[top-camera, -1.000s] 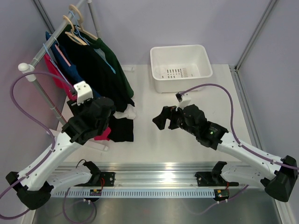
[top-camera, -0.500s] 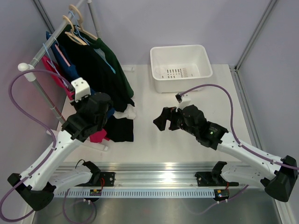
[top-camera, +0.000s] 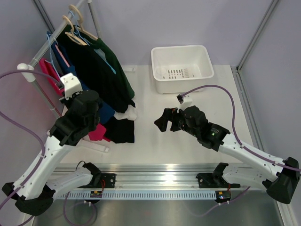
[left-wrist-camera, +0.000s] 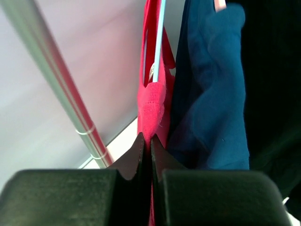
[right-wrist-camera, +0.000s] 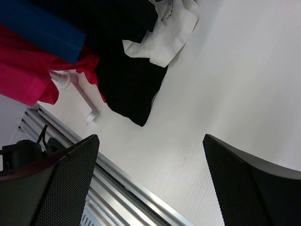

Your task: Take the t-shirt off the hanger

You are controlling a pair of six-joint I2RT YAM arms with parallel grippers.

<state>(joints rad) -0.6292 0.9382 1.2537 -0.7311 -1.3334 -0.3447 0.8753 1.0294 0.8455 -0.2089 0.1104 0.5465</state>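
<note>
The crimson-pink t-shirt (left-wrist-camera: 153, 103) hangs on the thin light-blue hanger (left-wrist-camera: 160, 42), whose wire runs down into its folded shoulder. My left gripper (left-wrist-camera: 146, 137) is shut on the t-shirt, with a thin strip of pink cloth pinched between the jaws just below that fold. From above, the t-shirt (top-camera: 48, 70) shows at the rack's left end and its hem (top-camera: 98, 134) shows below the left arm, which covers the gripper. My right gripper (top-camera: 161, 123) hovers over mid-table, open, with nothing between its fingers (right-wrist-camera: 61, 179).
A navy blue shirt (left-wrist-camera: 211, 94) hangs right against the t-shirt, with dark green and black garments (top-camera: 101, 80) beyond it on pale wooden hangers (top-camera: 75, 21). The rack's metal pole (left-wrist-camera: 61, 94) stands close on the left. A white basket (top-camera: 181, 68) sits at the back.
My left gripper has closed on the t-shirt's cloth and moved left and back toward the rack, pulling the pink cloth along. The right arm has not moved.
</note>
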